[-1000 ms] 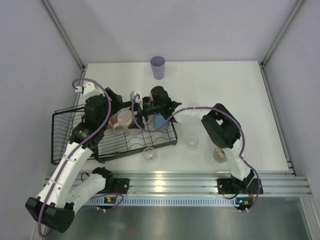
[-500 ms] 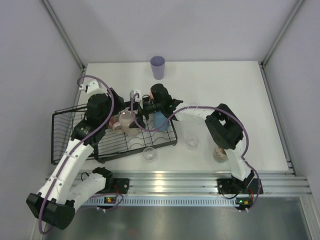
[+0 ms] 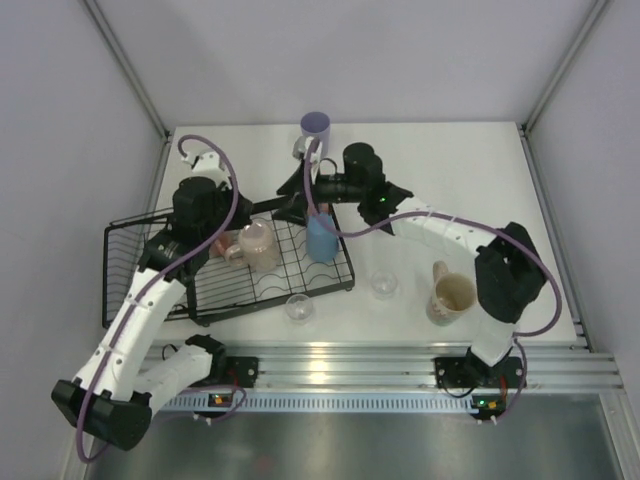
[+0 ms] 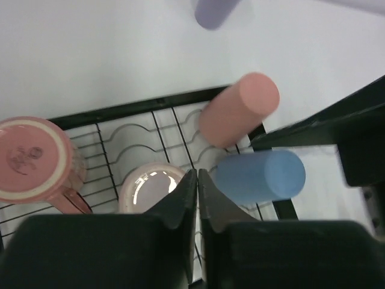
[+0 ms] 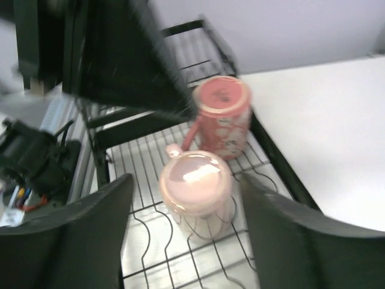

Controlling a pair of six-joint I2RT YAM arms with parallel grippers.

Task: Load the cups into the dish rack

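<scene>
My left gripper (image 4: 197, 180) is clenched on nothing over the dish rack (image 3: 232, 290), my right gripper (image 5: 186, 180) spread empty at its one o'clock corner, by the blue tumbler (image 3: 320, 238).

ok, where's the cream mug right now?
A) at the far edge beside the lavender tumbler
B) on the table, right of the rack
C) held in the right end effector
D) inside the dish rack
B: in the top view the cream mug sits on the bare table, well to the right of the dish rack, with nothing gripping it.
</scene>
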